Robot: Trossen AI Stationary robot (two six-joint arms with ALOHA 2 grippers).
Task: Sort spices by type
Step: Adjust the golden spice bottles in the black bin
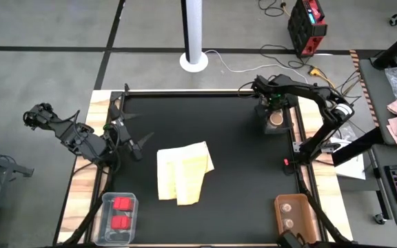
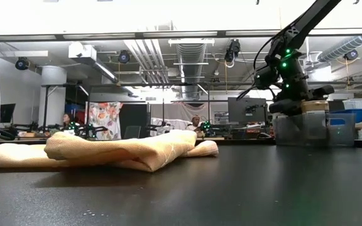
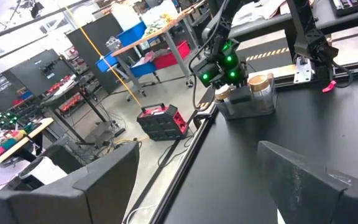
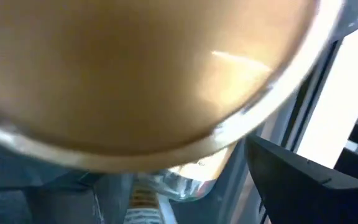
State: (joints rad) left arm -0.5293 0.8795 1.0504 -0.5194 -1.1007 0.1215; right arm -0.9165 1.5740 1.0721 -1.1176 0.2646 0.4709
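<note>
A: What sits on the black worktop?
B: One folded yellow cloth at centre. At seven o'clock, a clear bin with two red blocks. At five o'clock, a brown tray with two pale rounds.
A: The claws?
B: Left claw spread, idle at nine o'clock. Right claw at one o'clock over a clear box with tan-topped jars; grip cannot tell.

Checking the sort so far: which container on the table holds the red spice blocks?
The clear bin at the near left corner; it holds two red blocks. The brown tray at near right holds pale round ones.
</note>
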